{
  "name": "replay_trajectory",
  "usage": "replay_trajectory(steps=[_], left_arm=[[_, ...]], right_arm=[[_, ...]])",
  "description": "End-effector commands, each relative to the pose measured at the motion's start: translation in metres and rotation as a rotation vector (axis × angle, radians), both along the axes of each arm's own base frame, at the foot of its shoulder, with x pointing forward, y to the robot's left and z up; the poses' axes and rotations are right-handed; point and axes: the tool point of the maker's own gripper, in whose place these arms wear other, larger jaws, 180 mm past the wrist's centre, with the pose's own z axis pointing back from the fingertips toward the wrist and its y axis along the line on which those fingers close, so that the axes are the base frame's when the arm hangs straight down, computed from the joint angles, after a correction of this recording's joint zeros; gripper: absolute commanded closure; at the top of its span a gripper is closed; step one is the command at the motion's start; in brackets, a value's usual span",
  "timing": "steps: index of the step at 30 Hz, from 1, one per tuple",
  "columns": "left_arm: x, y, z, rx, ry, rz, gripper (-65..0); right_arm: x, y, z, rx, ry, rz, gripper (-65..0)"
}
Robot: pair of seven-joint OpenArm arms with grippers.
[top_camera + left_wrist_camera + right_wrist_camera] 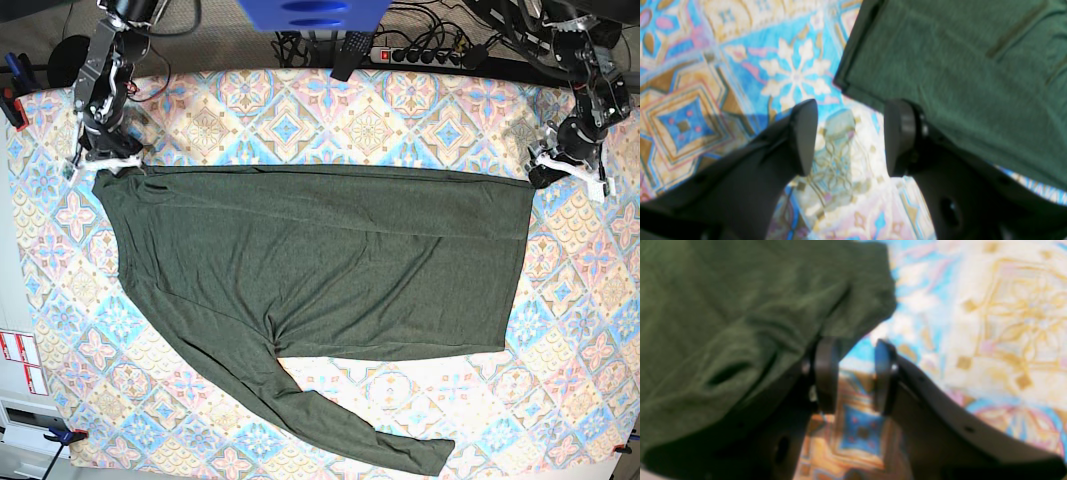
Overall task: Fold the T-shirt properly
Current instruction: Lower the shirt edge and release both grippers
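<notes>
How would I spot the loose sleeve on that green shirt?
Find the patterned tablecloth, then the dark green shirt spread across it. The sleeve trails diagonally below the shirt's bottom edge, a narrow strip ending alone on the cloth.

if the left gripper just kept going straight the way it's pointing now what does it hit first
Most likely the patterned tablecloth. The left gripper is open, with only tablecloth showing in the gap between its fingertips. The T-shirt lies just off to one side, its corner close to one finger, so a brush is possible; depth is unclear.
</notes>
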Motion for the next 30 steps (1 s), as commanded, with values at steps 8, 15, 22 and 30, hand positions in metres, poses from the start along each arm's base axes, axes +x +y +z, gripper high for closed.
replay_trajectory(steps=[8, 15, 22, 30], left_arm=[[0.021, -0.02, -0.016, -0.057, 0.005, -0.034, -33.2], [0.029, -0.028, -0.038, -0.092, 0.014, -0.018, -33.2], [0.029, -0.039, -0.054, -0.108, 0.032, -0.029, -33.2], [0.034, -0.054, -0.055, -0.115, 0.023, -0.072, -2.4]], right_arm=[[0.011, -0.001, 0.01, -0.012, -0.041, 0.014, -19.5], [0.01, -0.001, 0.009, -0.012, -0.04, 0.012, -19.4], [0.01, -0.001, 0.009, -0.01, -0.04, 0.012, -19.4], [0.009, -0.001, 0.008, -0.007, -0.037, 0.009, -19.5]])
